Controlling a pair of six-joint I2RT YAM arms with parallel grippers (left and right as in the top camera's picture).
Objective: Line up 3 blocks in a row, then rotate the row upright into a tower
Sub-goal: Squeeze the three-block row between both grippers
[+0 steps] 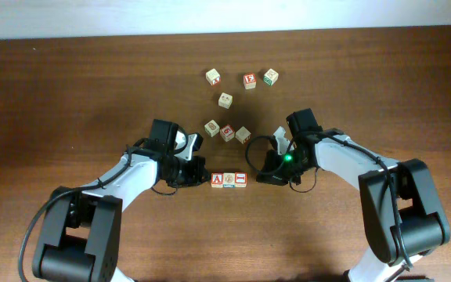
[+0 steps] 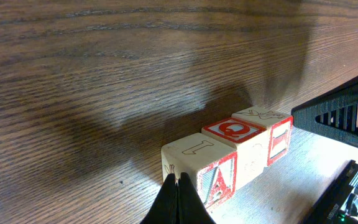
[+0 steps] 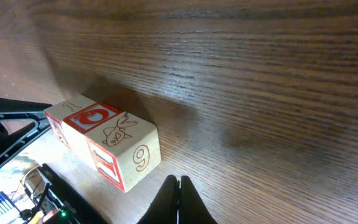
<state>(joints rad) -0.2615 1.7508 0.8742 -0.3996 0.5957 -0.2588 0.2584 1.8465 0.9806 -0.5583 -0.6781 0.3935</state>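
Three pale wooden blocks stand in a tight row in the middle of the table: the red "A" block (image 1: 218,180), a middle block (image 1: 229,180) and the red-bordered "I" block (image 1: 240,179). My left gripper (image 1: 203,174) is shut and empty at the row's left end. In the left wrist view its tips (image 2: 178,182) lie right against the "A" block (image 2: 194,163). My right gripper (image 1: 257,174) is shut and empty just right of the row. In the right wrist view its tips (image 3: 179,182) stand a short way from the "I" block (image 3: 126,152).
Several other cubes lie farther back: a red "E" cube (image 1: 249,80), a green-faced cube (image 1: 270,76), and a cluster of three (image 1: 227,132) just behind the row. The table's far edge (image 1: 225,33) runs along the top.
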